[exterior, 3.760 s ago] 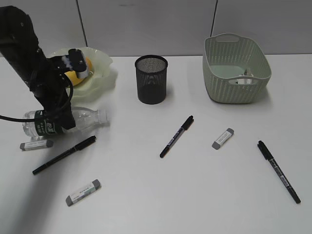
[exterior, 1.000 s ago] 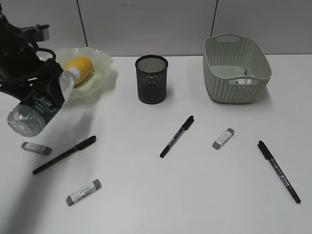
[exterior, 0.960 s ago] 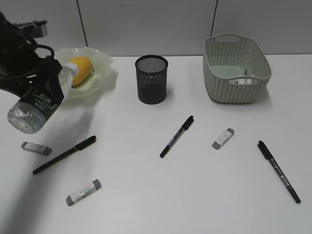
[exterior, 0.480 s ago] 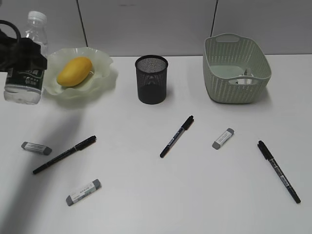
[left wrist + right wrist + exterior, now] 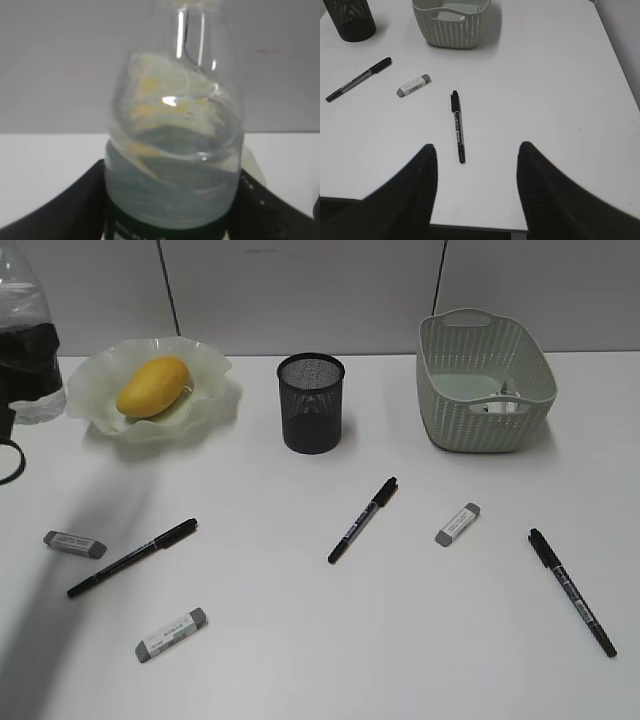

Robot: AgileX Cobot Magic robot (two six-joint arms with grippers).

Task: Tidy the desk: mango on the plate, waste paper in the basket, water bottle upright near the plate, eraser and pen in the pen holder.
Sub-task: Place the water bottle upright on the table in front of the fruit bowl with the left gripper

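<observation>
Far left of the white desk (image 5: 330, 640) | left gripper (image 5: 170, 220) was clamped on the clear green-labelled water bottle (image 5: 25, 340), upright beside the ruffled green plate (image 5: 205, 370) | I'd lower straight, base flat, release gently | right gripper (image 5: 475, 175) gaped empty.

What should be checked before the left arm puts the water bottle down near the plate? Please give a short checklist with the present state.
1. Left gripper holds the water bottle: ok.
2. Bottle upright: ok.
3. Bottle standing on the desk: not ok, it is held in the air.
4. Mango on the plate: ok.
5. Right gripper open, holding nothing: ok.
6. Pens and erasers in the pen holder: not ok.
</observation>
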